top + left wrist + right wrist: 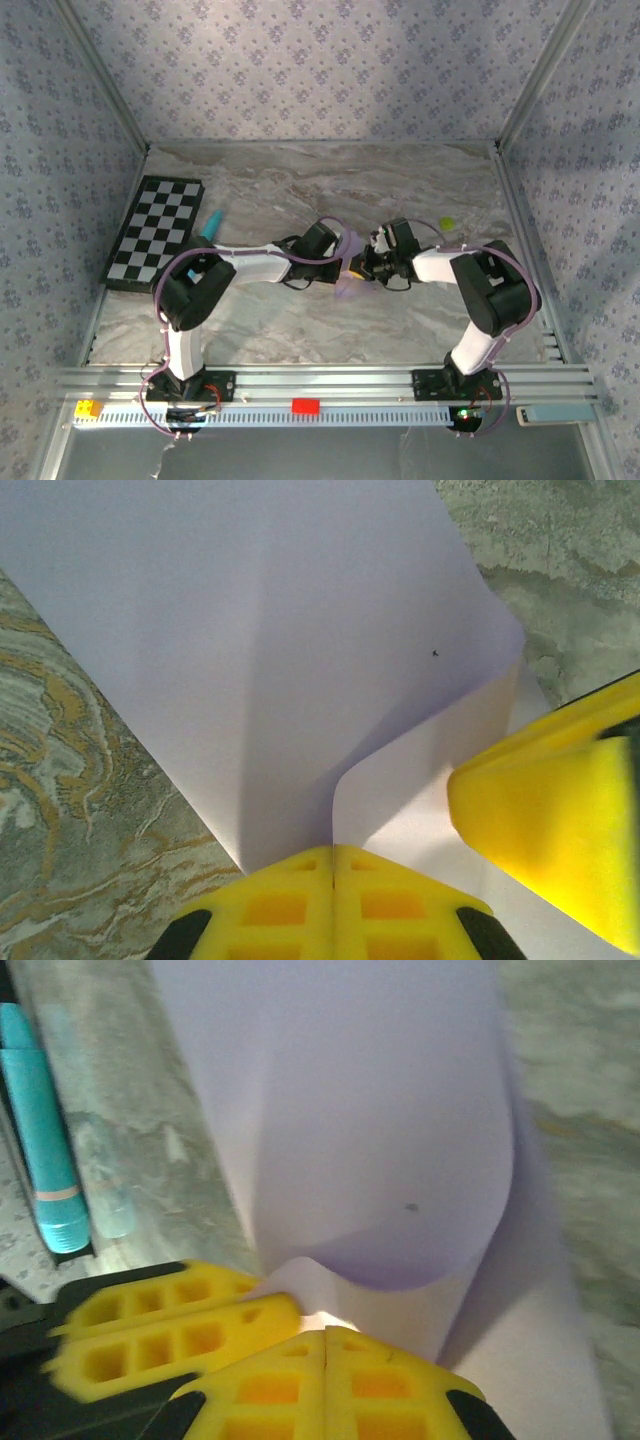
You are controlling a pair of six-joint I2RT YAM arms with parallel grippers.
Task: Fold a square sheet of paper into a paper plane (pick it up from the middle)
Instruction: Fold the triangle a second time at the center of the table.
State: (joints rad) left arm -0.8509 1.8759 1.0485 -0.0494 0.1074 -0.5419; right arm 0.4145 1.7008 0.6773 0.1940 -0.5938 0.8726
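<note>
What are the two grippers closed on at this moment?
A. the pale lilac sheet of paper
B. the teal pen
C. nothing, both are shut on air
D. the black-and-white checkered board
A. The left gripper and the right gripper are each shut on the square sheet of paper, whose creased lilac surface runs right into their closed jaws.

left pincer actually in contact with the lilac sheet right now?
Touching. The left wrist view shows the left pincer shut on the square sheet of paper: the sheet's crease runs straight into the closed seam, with no gap.
</note>
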